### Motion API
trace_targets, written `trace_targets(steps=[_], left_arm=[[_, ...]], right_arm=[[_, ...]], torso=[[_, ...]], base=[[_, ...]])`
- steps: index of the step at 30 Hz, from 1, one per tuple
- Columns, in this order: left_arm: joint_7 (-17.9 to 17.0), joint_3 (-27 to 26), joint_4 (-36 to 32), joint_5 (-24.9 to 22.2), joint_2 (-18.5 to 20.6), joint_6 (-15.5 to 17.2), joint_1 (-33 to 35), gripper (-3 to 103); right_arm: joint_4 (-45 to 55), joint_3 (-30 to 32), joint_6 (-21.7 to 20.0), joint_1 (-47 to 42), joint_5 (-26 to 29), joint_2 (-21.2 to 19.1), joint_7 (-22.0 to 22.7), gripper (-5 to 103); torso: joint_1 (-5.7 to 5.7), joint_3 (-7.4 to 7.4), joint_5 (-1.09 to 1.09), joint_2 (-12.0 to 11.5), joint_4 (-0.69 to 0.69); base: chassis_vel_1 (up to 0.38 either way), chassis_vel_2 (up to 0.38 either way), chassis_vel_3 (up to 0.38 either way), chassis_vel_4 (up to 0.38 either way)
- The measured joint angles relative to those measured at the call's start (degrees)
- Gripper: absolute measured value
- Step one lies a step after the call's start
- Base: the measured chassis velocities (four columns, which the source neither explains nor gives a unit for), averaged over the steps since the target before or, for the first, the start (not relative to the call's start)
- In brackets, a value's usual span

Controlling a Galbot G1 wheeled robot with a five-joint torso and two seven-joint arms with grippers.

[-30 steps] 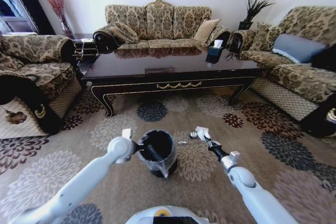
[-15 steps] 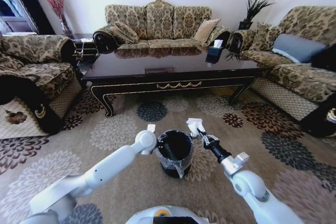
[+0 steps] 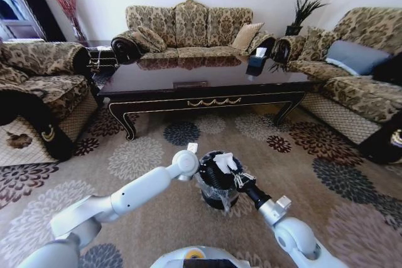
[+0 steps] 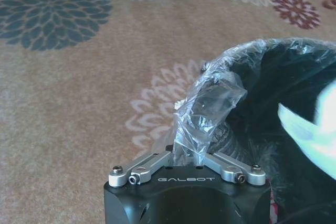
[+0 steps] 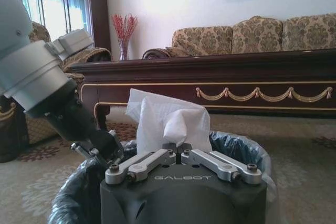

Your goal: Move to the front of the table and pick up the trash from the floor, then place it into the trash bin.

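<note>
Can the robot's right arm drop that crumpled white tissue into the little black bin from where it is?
Probably yes. The right gripper holds the crumpled white tissue right over the open round black bin, which the left gripper holds by its clear liner.

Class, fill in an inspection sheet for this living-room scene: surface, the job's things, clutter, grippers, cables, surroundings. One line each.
Surface: floral carpet, litter nothing seen on the bare parts.
Job's things: white tissue held over the open trash bin; the bin's clear liner is folded over the rim.
Clutter: tissue box on the coffee table.
Grippers: right gripper shut on the tissue above the bin; left gripper shut on the liner at the rim.
Cables: nothing seen.
Surroundings: patterned sofas around the table, potted plant, red dried stems in a vase.
</note>
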Motion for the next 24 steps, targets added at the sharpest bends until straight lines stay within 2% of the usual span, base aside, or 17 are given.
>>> trace_targets(steps=[7, 8, 10, 11, 13, 14, 16, 17, 19, 20, 22, 23, 24], left_arm=[[-0.3, 0.0, -0.4, 0.0, 0.8, 0.0, 0.3, 0], [-0.3, -0.1, -0.4, 0.0, 0.9, 0.0, 0.5, 0], [-0.3, -0.3, -0.4, 0.1, 1.0, 0.1, 0.8, 0], [-0.3, -0.4, -0.4, 0.1, 1.0, 0.1, 1.0, 0], [-0.3, -0.6, -0.3, 0.2, 1.0, 0.1, 1.4, 0], [-0.3, -0.7, -0.3, 0.3, 1.0, 0.1, 1.5, 0], [-0.3, -0.8, -0.3, 0.4, 1.0, 0.1, 1.6, 0], [-0.3, -0.9, -0.2, 0.4, 1.1, 0.1, 1.7, 0], [-0.2, -1.1, -0.1, 0.5, 1.2, 0.2, 2.0, 0], [-0.2, -1.2, -0.1, 0.9, 1.3, 0.2, 2.2, 0], [-0.2, -1.4, 0.0, 1.2, 1.3, 0.2, 2.4, 0], [-0.2, -1.6, 0.0, 1.4, 1.4, 0.2, 2.7, 0], [-0.2, -1.7, 0.0, 1.5, 1.4, 0.2, 2.8, 0]], right_arm=[[-1.8, -0.2, 0.8, -0.1, -1.9, 0.2, -0.1, 0], [-1.8, -0.2, 0.9, -0.1, -2.0, 0.2, -0.1, 10], [-1.7, -0.1, 0.9, -0.2, -2.1, 0.2, -0.2, 10], [-1.6, 0.0, 0.9, -0.3, -2.1, 0.2, -0.2, 21], [-1.3, 0.0, 0.8, -0.4, -2.1, 0.2, -0.2, 21], [-1.1, 0.0, 0.8, -0.5, -2.1, 0.2, -0.2, 32], [-1.0, 0.0, 0.8, -0.5, -2.1, 0.3, -0.2, 32], [-0.9, 0.0, 0.7, -0.6, -2.1, 0.3, -0.2, 43], [-0.7, 0.0, 0.6, -0.8, -2.1, 0.3, -0.2, 43], [-0.6, 0.0, 0.6, -0.9, -2.2, 0.3, -0.3, 54], [-0.5, 0.0, 0.6, -1.1, -2.2, 0.3, -0.4, 54], [-0.3, 0.0, 0.6, -1.3, -2.3, 0.4, -0.4, 65], [-0.2, 0.0, 0.6, -1.3, -2.3, 0.4, -0.5, 65]], torso=[[0.00, 0.00, 0.01, 0.0, 0.02], [0.00, 0.00, 0.01, 0.0, 0.02], [0.00, 0.00, 0.01, 0.0, 0.02], [0.00, 0.00, 0.01, 0.0, 0.02], [0.00, 0.00, 0.01, 0.0, 0.02], [0.00, 0.00, 0.01, 0.0, 0.01], [0.00, 0.00, 0.01, 0.0, 0.01], [0.00, 0.00, 0.01, 0.0, 0.01], [0.00, 0.00, 0.01, 0.0, 0.01], [0.00, 0.00, 0.01, 0.0, 0.01], [0.00, 0.00, 0.01, 0.0, 0.01], [0.00, 0.00, 0.01, 0.0, 0.01], [0.00, 0.00, 0.01, 0.0, 0.01]], base=[[0.000, 0.000, 0.000, 0.000], [0.000, 0.000, 0.000, 0.000], [0.000, 0.000, 0.000, 0.000], [0.000, 0.000, 0.000, 0.000], [0.000, 0.000, 0.000, 0.000], [0.000, 0.000, 0.000, 0.000], [0.000, 0.000, 0.000, 0.000], [0.000, 0.000, 0.000, 0.000], [0.000, 0.000, 0.000, 0.000], [0.000, 0.000, 0.000, 0.000], [0.000, 0.000, 0.000, 0.000], [0.000, 0.000, 0.000, 0.000], [0.000, 0.000, 0.000, 0.000]])
